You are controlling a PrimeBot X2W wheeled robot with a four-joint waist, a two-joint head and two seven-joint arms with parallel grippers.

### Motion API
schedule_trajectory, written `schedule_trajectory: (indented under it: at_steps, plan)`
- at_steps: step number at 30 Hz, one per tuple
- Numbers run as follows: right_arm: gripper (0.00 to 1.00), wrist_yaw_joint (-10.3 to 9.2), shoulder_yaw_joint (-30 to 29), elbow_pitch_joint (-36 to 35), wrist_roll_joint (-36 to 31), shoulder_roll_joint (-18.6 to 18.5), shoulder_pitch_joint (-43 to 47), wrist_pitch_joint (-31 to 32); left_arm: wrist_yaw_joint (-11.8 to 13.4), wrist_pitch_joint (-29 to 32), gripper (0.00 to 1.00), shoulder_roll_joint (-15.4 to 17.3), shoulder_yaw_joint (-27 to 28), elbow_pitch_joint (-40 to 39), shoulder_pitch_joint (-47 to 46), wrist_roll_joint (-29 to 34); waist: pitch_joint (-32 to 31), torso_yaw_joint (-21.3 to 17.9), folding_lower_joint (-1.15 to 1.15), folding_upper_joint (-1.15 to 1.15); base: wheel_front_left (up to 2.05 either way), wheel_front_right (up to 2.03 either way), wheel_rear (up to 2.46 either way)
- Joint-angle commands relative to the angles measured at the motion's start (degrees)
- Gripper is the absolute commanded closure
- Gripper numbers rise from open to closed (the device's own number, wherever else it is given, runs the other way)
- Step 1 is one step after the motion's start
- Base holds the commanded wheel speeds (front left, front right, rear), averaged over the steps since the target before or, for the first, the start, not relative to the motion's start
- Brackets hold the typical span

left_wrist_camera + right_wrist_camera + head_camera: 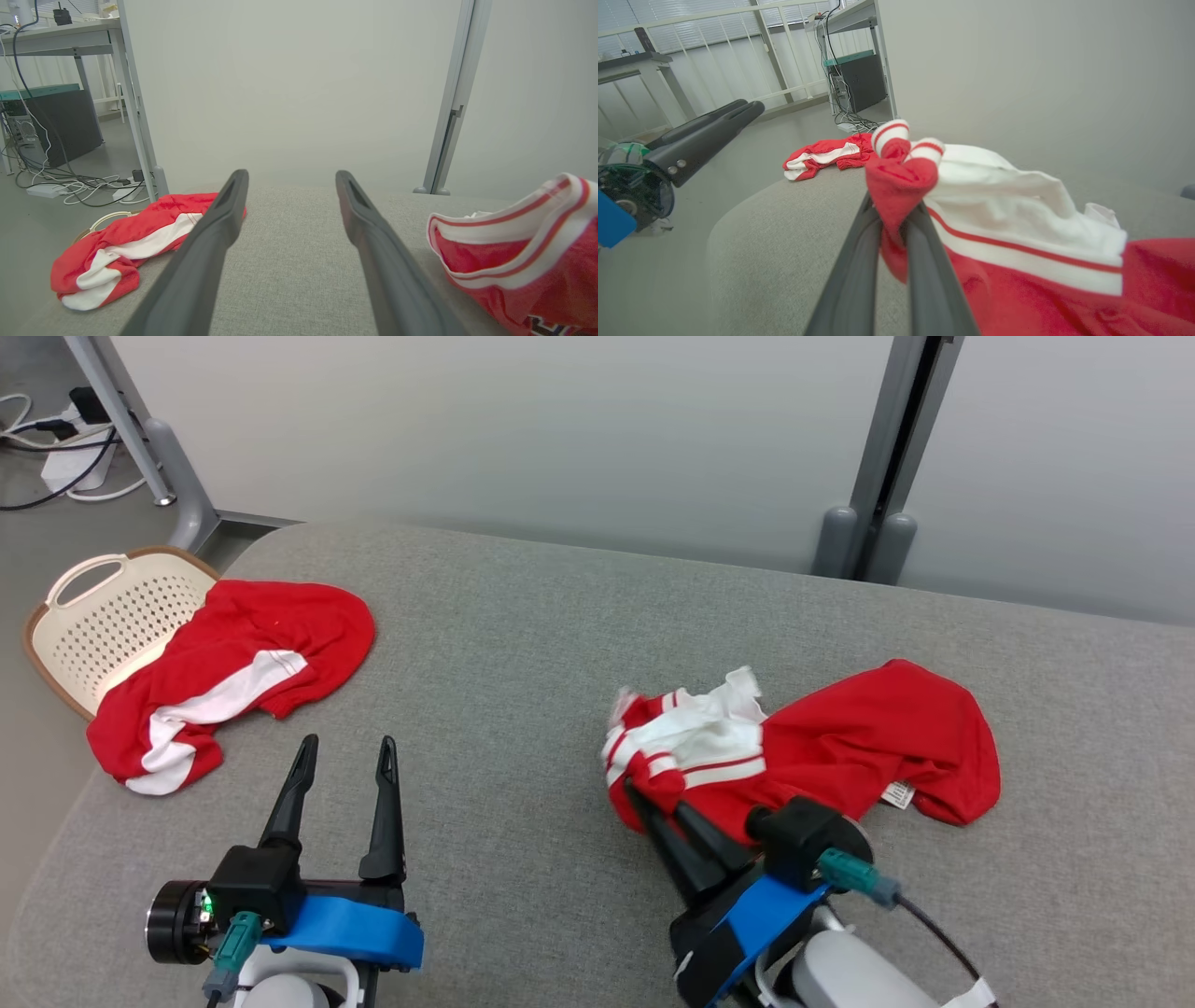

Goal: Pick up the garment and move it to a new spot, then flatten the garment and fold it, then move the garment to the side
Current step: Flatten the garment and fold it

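A crumpled red and white garment [840, 737] lies right of centre on the grey padded table [523, 644]. My right gripper [658, 800] is shut on its near left edge; in the right wrist view a red fold of the garment [896, 182] is pinched between the two dark fingers [854, 261]. The same garment [523, 252] fills the lower right of the left wrist view. My left gripper [345, 754] hovers over bare table at the lower left, open, with nothing between its fingers [205, 242].
A second red and white garment [224, 681] lies at the table's far left, draped over a cream perforated basket [103, 616] beside the table. Cables and a power strip [65, 439] lie on the floor. A grey post [878, 476] stands behind the table.
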Motion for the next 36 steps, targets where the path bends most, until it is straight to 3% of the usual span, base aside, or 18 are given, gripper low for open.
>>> schedule_trajectory:
  at_steps: [1, 7, 8, 9, 10, 13, 16, 28, 36]
  plan:
    - [1.00, 0.00, 2.58, 0.55, 0.31, 0.14, -0.57, -0.03, -0.06, -0.14, 0.00, -0.03, -0.15, 0.19, -0.10, -0.07, 0.26, 0.64, 0.00, 0.00, 0.00, 0.00, 0.00]
    - [1.00, 0.00, 15.66, 0.58, 5.85, 0.12, 0.17, -0.04, 0.01, -0.13, 0.00, -0.10, -0.82, 0.64, -0.44, -0.36, 0.17, 1.97, 0.00, 0.00, 0.00, 0.00, 0.00]
    - [0.88, 0.00, 17.66, 0.76, 6.61, 0.13, 0.52, -0.03, 0.04, -0.14, 0.00, -0.10, -0.83, 0.67, -0.44, -0.39, 0.13, 1.99, 0.00, 0.00, 0.00, 0.00, 0.00]
    - [0.56, 0.00, 19.08, 0.72, 7.08, 0.13, 0.77, -0.04, 0.12, -0.14, 0.00, -0.11, -0.74, 0.72, -0.39, -0.39, 0.09, 1.92, 0.00, 0.00, 0.00, 0.00, 0.00]
    - [0.00, 0.00, 20.10, 0.68, 7.49, 0.10, 0.96, -0.04, 0.19, -0.13, 0.00, -0.12, -0.65, 0.74, -0.26, -0.37, 0.04, 1.78, 0.00, 0.00, 0.00, 0.00, 0.00]
    - [0.00, 0.00, 20.88, 0.73, 7.52, 0.09, 0.82, -0.04, 0.28, -0.13, 0.00, -0.13, -0.22, 0.60, -0.15, -0.42, 0.22, 0.84, 0.00, 0.00, 0.00, 0.00, 0.00]
    - [0.00, 0.00, 17.82, -0.35, 5.45, 0.12, 0.56, -0.03, 0.40, -0.13, 0.00, -0.13, 0.13, 0.40, 0.02, -0.31, 0.24, -0.41, 0.00, 0.00, 0.00, 0.00, 0.00]
    - [0.00, 0.00, -11.92, -11.49, -7.02, -2.92, 9.17, -0.03, 0.75, -0.13, 0.00, -0.09, 1.00, -0.19, 1.56, 0.21, -1.00, -5.82, 0.00, 0.00, 0.00, 0.00, 0.00]
    - [0.00, 0.00, -26.20, -16.98, -12.20, -3.01, 17.55, -0.03, 0.40, -0.13, 0.00, -0.04, 1.37, 0.02, 2.12, 0.43, -1.02, -7.42, 0.00, 0.00, 0.00, 0.00, 0.00]
